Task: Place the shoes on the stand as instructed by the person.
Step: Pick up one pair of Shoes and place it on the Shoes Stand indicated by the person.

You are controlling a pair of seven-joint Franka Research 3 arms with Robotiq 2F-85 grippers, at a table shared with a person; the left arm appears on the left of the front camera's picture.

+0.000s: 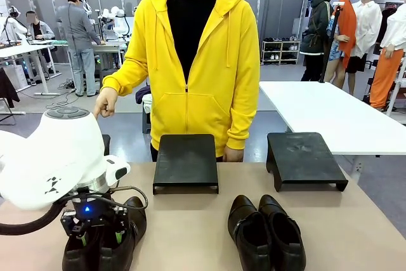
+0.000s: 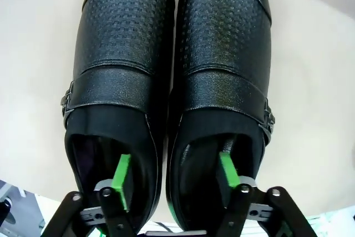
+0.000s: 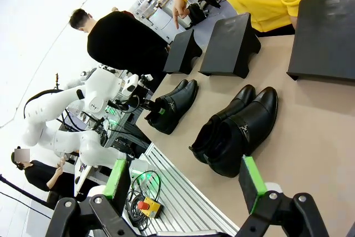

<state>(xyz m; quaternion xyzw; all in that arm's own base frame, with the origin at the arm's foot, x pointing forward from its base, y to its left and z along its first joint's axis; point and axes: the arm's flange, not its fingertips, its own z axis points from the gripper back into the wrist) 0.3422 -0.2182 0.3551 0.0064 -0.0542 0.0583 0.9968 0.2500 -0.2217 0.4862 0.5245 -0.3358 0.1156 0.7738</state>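
Note:
A left pair of black shoes (image 1: 132,219) (image 2: 127,43) stands at the table's near left. My left gripper (image 1: 101,236) (image 2: 174,175) reaches down into it, one green pad (image 2: 121,178) in each shoe opening. The two inner walls lie between the pads, which stand apart from them. A second pair of shoes (image 1: 266,233) (image 3: 238,129) rests at the near middle right. The right gripper (image 3: 186,184) hangs open over the table's near edge, holding nothing. The person (image 1: 190,61) stands at the far side. Their hand (image 3: 177,12) points a finger down at the leftmost stand (image 3: 180,51).
Two more black stands (image 1: 186,160) (image 1: 304,157) sit along the far edge in front of the person. Bare tan tabletop (image 1: 190,233) lies between the two pairs. A white table (image 1: 330,112) stands behind at right.

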